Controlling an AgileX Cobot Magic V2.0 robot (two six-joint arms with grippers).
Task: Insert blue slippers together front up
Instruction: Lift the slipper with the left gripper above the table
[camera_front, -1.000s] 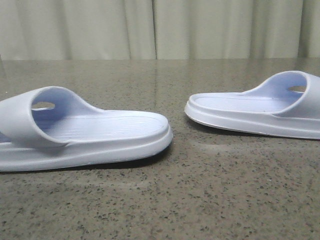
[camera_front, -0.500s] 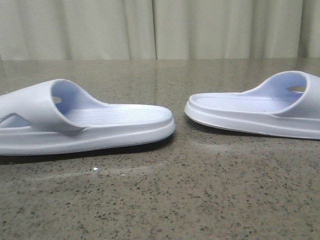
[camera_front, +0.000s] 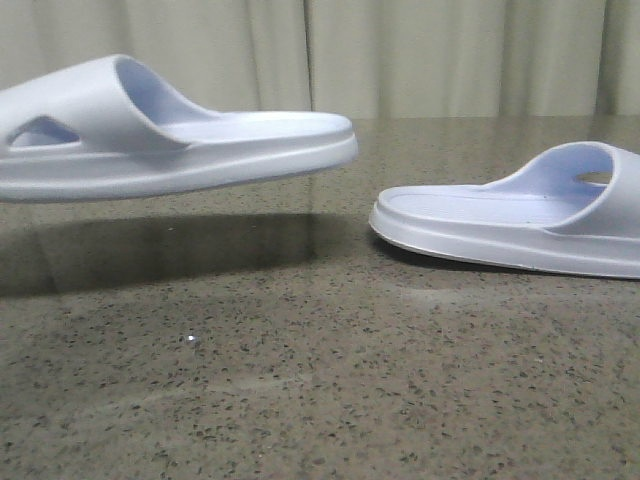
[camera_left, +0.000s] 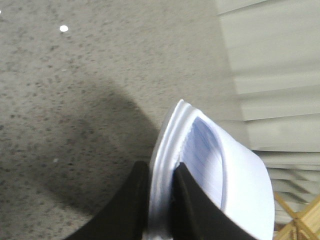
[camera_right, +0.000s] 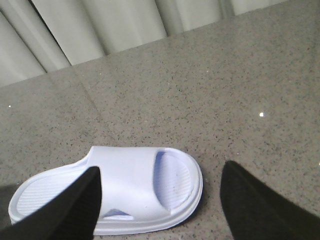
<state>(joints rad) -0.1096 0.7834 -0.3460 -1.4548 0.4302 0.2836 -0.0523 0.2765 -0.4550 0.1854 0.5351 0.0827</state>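
Two pale blue-white slippers. One slipper (camera_front: 170, 140) hangs in the air at the left of the front view, roughly level, its shadow on the table below. In the left wrist view my left gripper (camera_left: 160, 172) is shut on the side edge of this slipper (camera_left: 225, 175), one finger on the sole side, one on the ribbed footbed. The other slipper (camera_front: 520, 215) lies sole-down on the table at the right. In the right wrist view my right gripper (camera_right: 160, 175) is open above this slipper (camera_right: 135, 187), its fingers (camera_right: 80, 200) wide either side of the strap.
The grey speckled stone table (camera_front: 320, 380) runs to pale curtains (camera_front: 400, 55) at the back. A wooden piece (camera_left: 300, 220) shows by the curtain in the left wrist view.
The left slipper has turned its side toward the camera and risen off the table into the air. The right slipper has not moved.
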